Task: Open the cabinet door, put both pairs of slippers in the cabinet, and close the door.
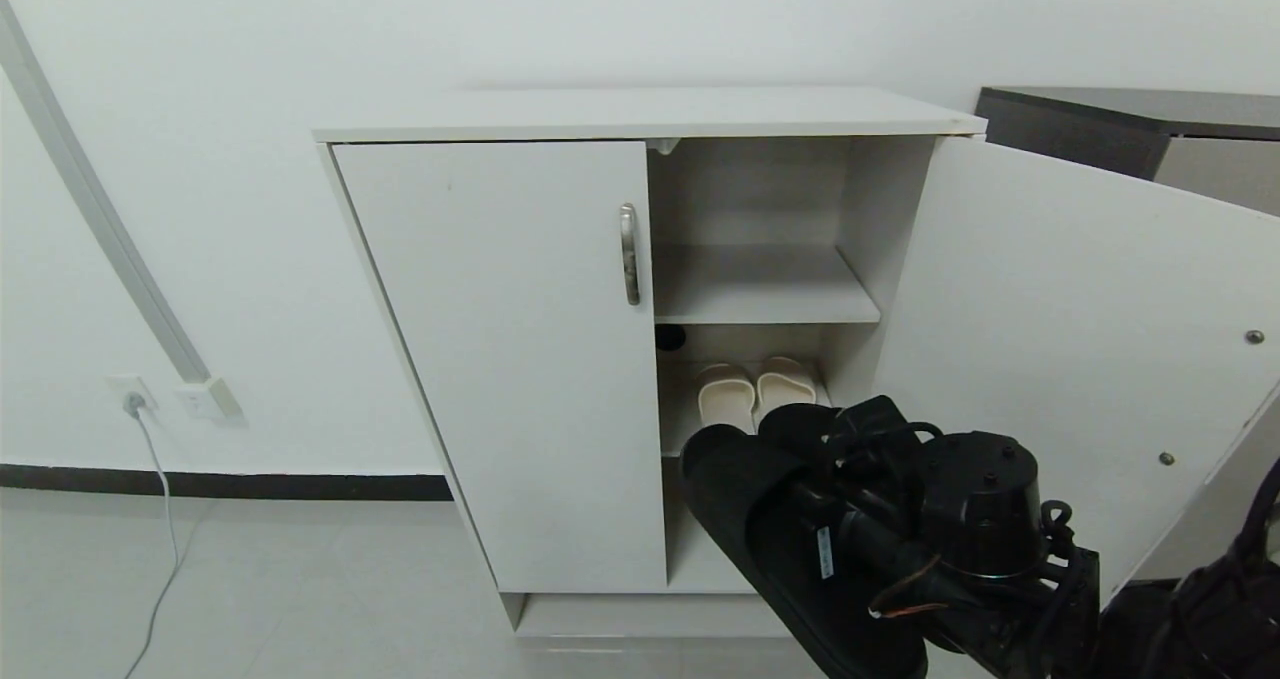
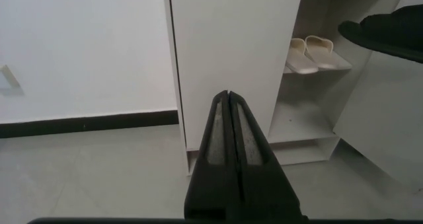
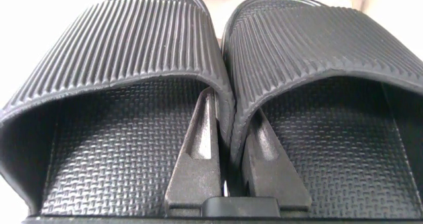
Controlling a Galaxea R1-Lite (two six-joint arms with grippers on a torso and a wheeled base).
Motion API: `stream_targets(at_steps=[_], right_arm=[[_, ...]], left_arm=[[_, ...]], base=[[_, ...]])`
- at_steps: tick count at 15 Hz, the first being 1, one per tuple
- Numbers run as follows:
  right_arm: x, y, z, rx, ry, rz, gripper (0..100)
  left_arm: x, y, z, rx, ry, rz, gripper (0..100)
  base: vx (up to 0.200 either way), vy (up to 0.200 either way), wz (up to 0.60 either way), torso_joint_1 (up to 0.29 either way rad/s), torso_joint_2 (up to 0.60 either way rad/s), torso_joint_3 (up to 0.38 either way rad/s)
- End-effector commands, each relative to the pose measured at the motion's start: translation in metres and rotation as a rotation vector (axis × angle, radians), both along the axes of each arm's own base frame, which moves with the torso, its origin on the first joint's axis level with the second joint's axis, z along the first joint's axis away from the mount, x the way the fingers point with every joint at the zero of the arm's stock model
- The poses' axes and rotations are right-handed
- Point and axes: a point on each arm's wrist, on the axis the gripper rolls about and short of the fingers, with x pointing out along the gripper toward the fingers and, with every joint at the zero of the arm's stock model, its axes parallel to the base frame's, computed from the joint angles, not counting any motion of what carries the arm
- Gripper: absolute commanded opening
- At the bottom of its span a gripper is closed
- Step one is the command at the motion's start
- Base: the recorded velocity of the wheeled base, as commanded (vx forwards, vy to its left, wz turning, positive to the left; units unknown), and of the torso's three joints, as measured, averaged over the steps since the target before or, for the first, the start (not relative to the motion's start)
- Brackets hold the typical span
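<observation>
Two black ribbed rubber slippers [image 1: 790, 549] nearest, held side by side as one pair; right hand [image 3: 231, 112] clenched on their touching inner walls, one finger inside each slipper; pair tilted, toes toward the white two-door cabinet [image 1: 640, 114], just short of its opening. Left hand [image 2: 228, 100] pressed together, holding nothing, low, facing the closed left door [image 1: 500, 359]. Right door [image 1: 1060, 339] swung wide, close beside the right arm. Farther in, cream foam slippers [image 1: 755, 391] sit on the lower shelf; bottom compartment beneath them. Risks, as I judge: the pinch takes thin walls only, so one slipper may slide or splay free; long toes may catch the shelf edge or shove the cream pair; the arm may knock the open door.
</observation>
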Motion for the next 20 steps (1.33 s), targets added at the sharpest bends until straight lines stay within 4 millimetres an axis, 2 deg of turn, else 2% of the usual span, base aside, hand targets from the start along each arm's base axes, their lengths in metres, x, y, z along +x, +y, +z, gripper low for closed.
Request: stream_targets(at_steps=[1,4,8,11,16,18,20], right_arm=[[0.001,0.001,-0.004,-0.007,0.007,0.0,0],[0.0,0.0,-0.006,-0.019,0.003,0.007,0],[0.002,0.002,-0.007,-0.026,-0.016,0.012,0],[0.003,0.017,-0.007,-0.005,-0.064,0.011,0],[0.015,0.07,-0.017,-0.002,-0.121,-0.139,0],[0.017,0.077,-0.013,-0.007,-0.13,-0.179,0],[0.019,0.076,-0.009,-0.011,-0.139,-0.229,0]], left_arm=[[0.0,0.0,0.0,0.0,0.003,0.001,0],[0.0,0.0,0.0,0.0,0.003,0.001,0],[0.0,0.0,0.0,0.0,0.003,0.001,0],[0.0,0.0,0.0,0.0,0.003,-0.001,0],[0.0,0.0,0.0,0.002,0.002,-0.001,0],[0.0,0.0,0.0,0.002,0.002,-0.001,0],[0.0,0.0,0.0,0.0,0.003,-0.001,0]], base=[[0.0,0.0,0.0,0.002,0.23,0.159],[0.0,0.0,-0.6,-0.002,0.1,0.056],[0.0,0.0,0.0,0.0,0.0,0.0],[0.0,0.0,0.0,0.0,0.0,0.0],[0.0,0.0,0.0,0.0,0.0,0.0],[0.0,0.0,0.0,0.0,0.0,0.0],[0.0,0.0,0.0,0.0,0.0,0.0]])
